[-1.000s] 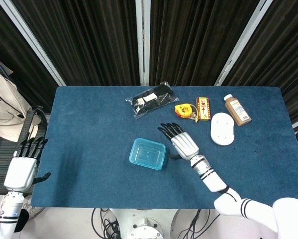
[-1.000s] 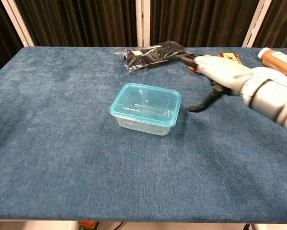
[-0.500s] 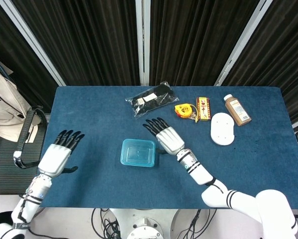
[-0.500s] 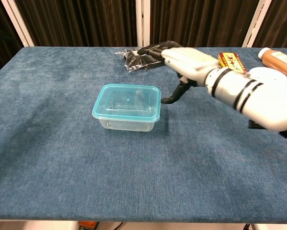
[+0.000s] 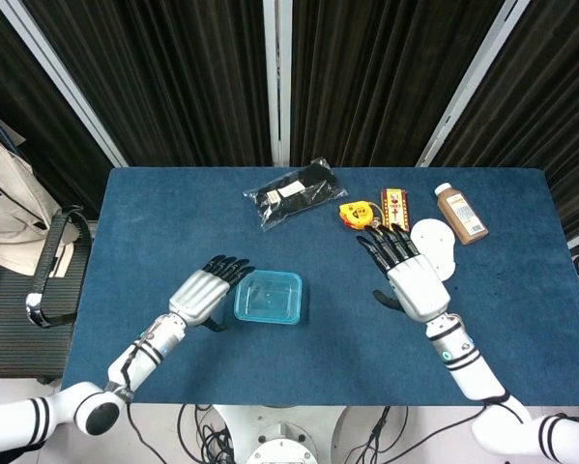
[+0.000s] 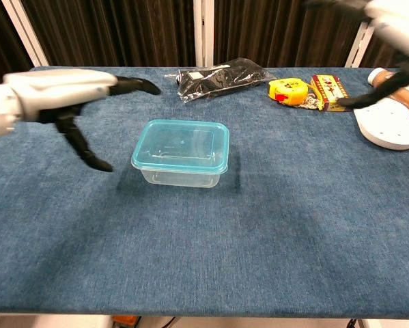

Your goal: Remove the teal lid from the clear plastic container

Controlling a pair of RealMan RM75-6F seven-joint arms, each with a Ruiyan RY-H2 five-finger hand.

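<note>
The clear plastic container [image 5: 268, 299] [image 6: 182, 171] sits near the middle of the blue table, its teal lid [image 5: 269, 295] [image 6: 182, 145] closed on top. My left hand [image 5: 205, 291] [image 6: 67, 89] hovers just left of the container, fingers spread, holding nothing and apart from the lid. My right hand [image 5: 410, 275] [image 6: 395, 15] is raised well to the container's right, fingers apart and empty.
Along the far side lie a black plastic bag [image 5: 295, 192] [image 6: 218, 77], a yellow tape measure [image 5: 357, 214] [image 6: 289, 90], a small red-yellow box [image 5: 394, 210] [image 6: 331, 91], a white oval dish [image 5: 434, 241] [image 6: 387, 124] and a brown bottle [image 5: 460, 213] [image 6: 394, 85].
My left hand has swung in from the table's left edge to beside the container. My right hand has pulled away from the container to the right. The container, pushed left earlier, now stays put.
</note>
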